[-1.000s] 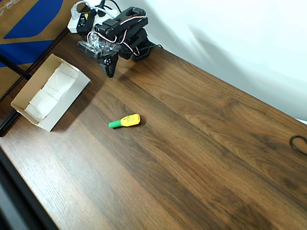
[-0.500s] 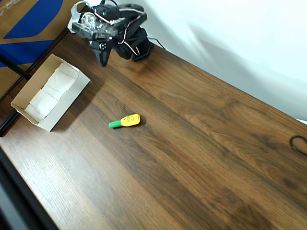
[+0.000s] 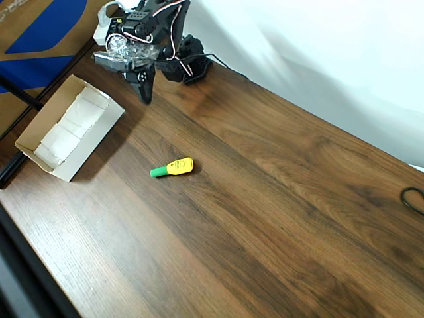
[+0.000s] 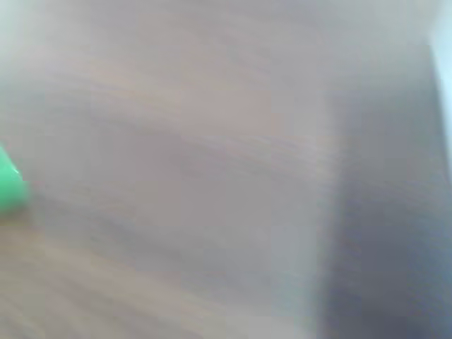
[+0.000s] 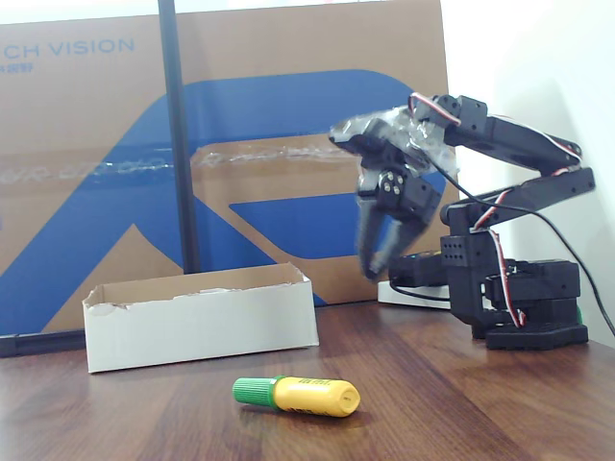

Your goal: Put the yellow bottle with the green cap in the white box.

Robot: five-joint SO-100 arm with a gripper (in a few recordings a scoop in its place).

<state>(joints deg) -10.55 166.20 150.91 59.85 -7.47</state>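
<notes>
Dark wood-grain table [image 3: 278, 199] under a white wall, and a big brown-and-blue carton [image 5: 115, 163] standing behind the action. The bottle [image 3: 173, 167] lies flat on its side out in the open middle of the table, green cap [image 3: 158, 172] pointing left in the overhead view, free of everything, nothing touching it. In the fixed view the bottle [image 5: 298, 395] sits in front of the box [image 5: 200, 315], apart from it. The box [image 3: 69, 127] rests by the table's left edge in the overhead view, open top, white padding inside. The arm [image 5: 500, 250] is folded back at the far end of the table, and the gripper [image 3: 146, 89] hangs up off the wood, fingers tilted well over, well apart from the bottle and nearer the box's far corner. In the fixed view the gripper is motion-blurred, so I cannot tell how its jaws stand. The wrist view is a smear of wood with a green blob [image 4: 10, 185] at the left edge.
</notes>
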